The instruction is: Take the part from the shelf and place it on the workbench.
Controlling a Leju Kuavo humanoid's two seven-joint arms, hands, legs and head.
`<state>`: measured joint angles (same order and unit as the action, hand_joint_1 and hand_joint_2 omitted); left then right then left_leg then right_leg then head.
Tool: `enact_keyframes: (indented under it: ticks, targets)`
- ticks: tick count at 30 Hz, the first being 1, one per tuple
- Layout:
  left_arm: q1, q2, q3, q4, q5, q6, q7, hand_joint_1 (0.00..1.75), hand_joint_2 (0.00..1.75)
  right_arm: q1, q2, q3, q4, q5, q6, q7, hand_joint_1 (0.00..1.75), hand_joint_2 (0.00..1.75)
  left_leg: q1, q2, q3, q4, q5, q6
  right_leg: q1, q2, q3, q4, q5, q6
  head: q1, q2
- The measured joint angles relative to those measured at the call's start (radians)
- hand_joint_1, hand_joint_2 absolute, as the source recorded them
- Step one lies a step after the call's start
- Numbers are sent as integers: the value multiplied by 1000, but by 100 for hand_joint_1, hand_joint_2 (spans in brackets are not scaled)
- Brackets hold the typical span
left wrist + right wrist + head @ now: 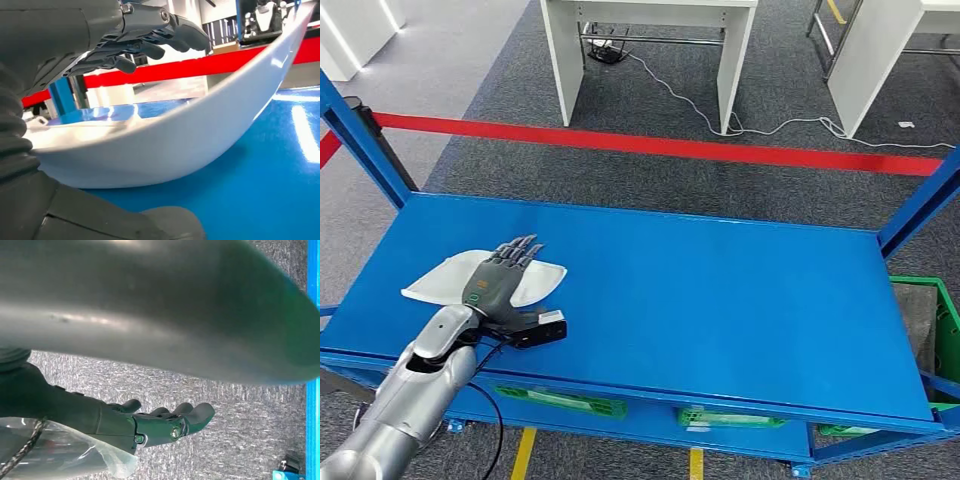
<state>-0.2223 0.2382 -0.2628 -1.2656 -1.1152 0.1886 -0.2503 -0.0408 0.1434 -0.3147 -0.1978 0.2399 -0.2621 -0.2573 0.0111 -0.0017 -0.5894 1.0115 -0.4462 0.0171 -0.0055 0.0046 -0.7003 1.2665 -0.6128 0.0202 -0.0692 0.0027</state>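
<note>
A white curved part [439, 281] lies on the left of the blue shelf top [712, 300]. My left hand [498, 281] reaches over the part's near edge with its fingers stretched out flat above it. In the left wrist view the fingers [151, 35] hover over the part [181, 145] with a gap between them, and the thumb sits low beside its rim, close to the blue surface. Nothing is clamped. My right hand [166, 422] hangs over grey carpet with loosely extended fingers and holds nothing.
Blue uprights stand at the shelf's left and right corners. A green crate [935, 320] sits low on the right. A red barrier belt [660, 145] runs behind the shelf, with white tables [644, 40] and a loose cable beyond it.
</note>
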Motion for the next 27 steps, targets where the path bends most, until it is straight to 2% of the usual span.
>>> enact_keyframes:
  ticks: [1, 3, 4, 5, 7, 8, 11, 13, 15, 16, 17, 18, 19, 21, 22, 23, 24, 27]
  targets:
    - [-4, 1, -1, 4, 0, 0, 0, 0, 175, 1, 0, 0, 0, 0, 0, 0, 0, 0, 0, 0, 0, 0, 0, 0, 0, 0, -11, 22, -5, 1, 0, 0]
    - [-14, 5, -4, 13, -3, -1, 2, 0, 175, 2, 0, 0, 0, 0, 0, 1, 0, 0, 0, 0, 1, 1, 0, 0, -1, -1, -20, 37, 7, 3, 1, 0]
    - [-19, 8, -6, 18, -5, 0, 5, 0, 175, 3, 0, 0, 0, -1, -1, 1, 0, 0, 0, 0, 2, 1, -1, -1, -2, -1, -4, 2, 34, 3, 1, 0]
    - [-24, 11, -8, 22, -7, 1, 10, 0, 175, 3, 0, -1, 0, -1, -3, 0, 0, 0, 0, -1, 4, 1, -2, -3, -3, -2, 29, -64, 71, 1, 1, 0]
    - [-33, 19, -11, 28, -11, 2, 21, 0, 175, 0, 0, -2, 0, -1, -7, -1, 0, 0, -3, -1, 4, 3, -4, -11, -4, -1, 96, -196, 118, -5, 0, 0]
    - [-36, 25, -11, 31, -13, 3, 26, 0, 175, -1, 1, -2, 0, -2, -8, -2, 0, 0, -5, -1, 4, 4, -4, -16, -3, -1, 114, -231, 125, -9, 0, 0]
    - [-40, 39, -13, 38, -16, 3, 32, 0, 175, 1, 3, -2, 0, -2, -12, -2, 0, 0, -4, -2, 4, 2, -2, -32, -1, 1, 122, -245, 130, -24, -1, 0]
    - [-40, 48, -15, 41, -17, 3, 34, 87, 175, 1, 4, -3, 0, -2, -14, -2, 0, 0, -2, -1, -8, 33, -27, -42, -4, 0, 123, -249, 134, -36, -3, 0]
    - [-40, 53, -17, 46, -17, 3, 34, 175, 175, 1, 5, -3, 0, -2, -14, -2, 0, 0, -1, -1, -53, 144, -90, -51, -4, -1, 123, -250, 135, -43, -5, 0]
    - [-38, 55, -18, 49, -17, 3, 34, 175, 175, 1, 5, -3, 0, -2, -14, -2, 0, 0, -1, -1, -82, 213, -121, -53, -3, -1, 123, -250, 135, -45, -5, 0]
    - [-35, 55, -19, 52, -16, 3, 35, 175, 175, 2, 6, -3, 0, -2, -15, -3, 0, 0, -1, -1, -104, 266, -139, -54, -2, -2, 123, -250, 135, -46, -4, 0]
    - [-32, 57, -19, 55, -16, 3, 36, 175, 175, 3, 6, -3, 0, -2, -15, -3, 0, 0, -1, -1, -112, 287, -138, -53, -1, -1, 123, -250, 135, -46, -5, 0]
    - [-28, 59, -19, 57, -14, 4, 37, 175, 175, 4, 6, -4, 0, -1, -15, -4, 0, 0, -1, -1, -102, 267, -118, -51, 0, -1, 124, -250, 135, -46, -5, 0]
    - [-24, 67, -17, 58, -9, 7, 38, 175, 175, 5, 7, -4, 0, 0, -17, -8, 0, 0, -1, -1, -41, 140, -50, -43, 1, 0, 125, -250, 135, -46, -5, 0]
    - [-23, 70, -16, 58, -6, 10, 38, 175, 175, 4, 8, -5, 0, 0, -18, -10, 0, 0, -3, -1, -11, 77, -27, -39, 4, 0, 125, -249, 134, -44, -4, 0]
    - [-23, 73, -15, 58, -5, 11, 38, 175, 175, 4, 9, -5, 0, 0, -18, -12, 0, 0, -4, -1, 9, 32, -15, -36, 6, 0, 124, -248, 133, -42, -4, 0]
    - [-22, 75, -14, 58, -4, 12, 38, 175, 175, 4, 9, -5, 0, 0, -19, -13, 0, 0, -6, -1, 19, 12, -14, -34, 8, 0, 123, -247, 133, -41, -3, 0]
    - [-22, 75, -14, 58, -4, 13, 38, 175, 175, 4, 10, -5, 0, 0, -19, -14, 0, 0, -7, -1, 20, 9, -16, -33, 11, 0, 122, -246, 132, -40, -3, 0]
